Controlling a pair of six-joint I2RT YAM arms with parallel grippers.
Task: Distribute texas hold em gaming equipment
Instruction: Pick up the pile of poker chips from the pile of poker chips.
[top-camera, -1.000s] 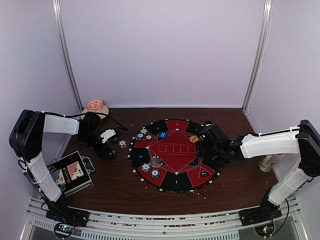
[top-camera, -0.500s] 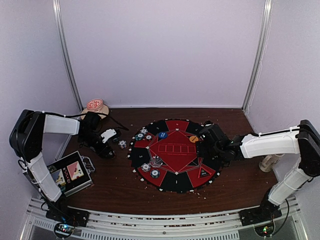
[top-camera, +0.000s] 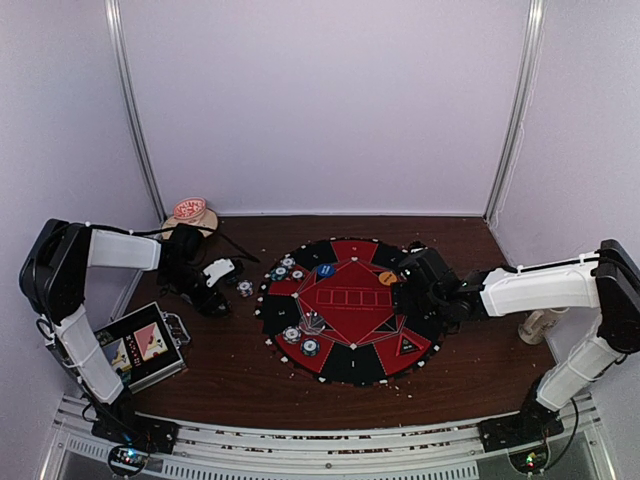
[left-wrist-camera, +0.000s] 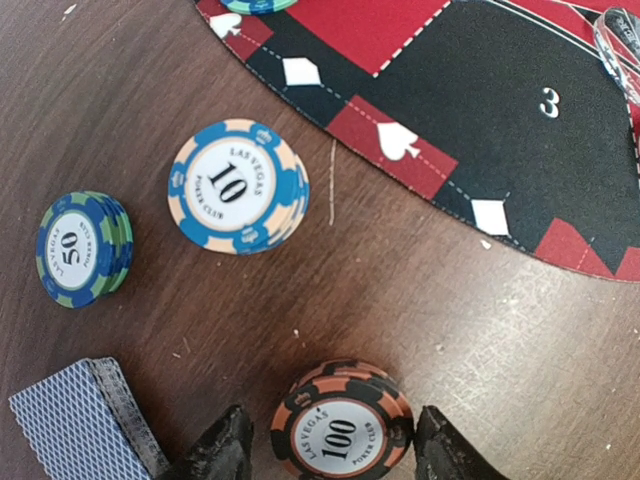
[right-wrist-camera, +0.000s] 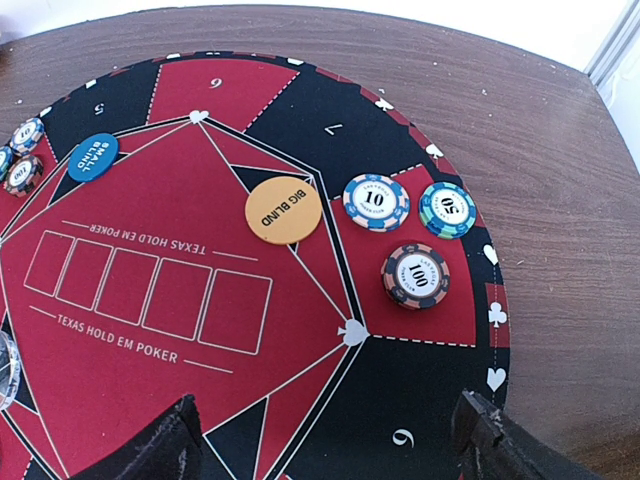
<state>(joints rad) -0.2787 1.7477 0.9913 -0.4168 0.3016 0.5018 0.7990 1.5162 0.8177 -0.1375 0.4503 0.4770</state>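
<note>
My left gripper (left-wrist-camera: 332, 450) is low over the brown table left of the mat, open, its jaws flanking an orange-and-black "100" chip stack (left-wrist-camera: 340, 425). The right finger is about touching it and a sliver of gap shows at the left one. A blue "10" stack (left-wrist-camera: 238, 187), a blue-green "50" stack (left-wrist-camera: 82, 248) and a blue-backed card deck (left-wrist-camera: 85, 420) lie nearby. My right gripper (right-wrist-camera: 325, 450) hangs wide open over the mat's black section. Ahead of it sit "10" (right-wrist-camera: 376, 202), "50" (right-wrist-camera: 447, 209) and "100" (right-wrist-camera: 415, 275) stacks, an orange big-blind button (right-wrist-camera: 284, 210) and a blue small-blind button (right-wrist-camera: 92, 157).
The round red-and-black poker mat (top-camera: 345, 355) fills the table's middle, with more chip stacks on its left sections. A round beige base with a red-and-white round item on top stands at the back left. The metal case (top-camera: 140, 345) lies front left. A pale object (top-camera: 540, 325) stands at the right edge.
The left jaws have narrowed around the "100" stack. Neither arm has shifted noticeably, and the right gripper is unchanged.
</note>
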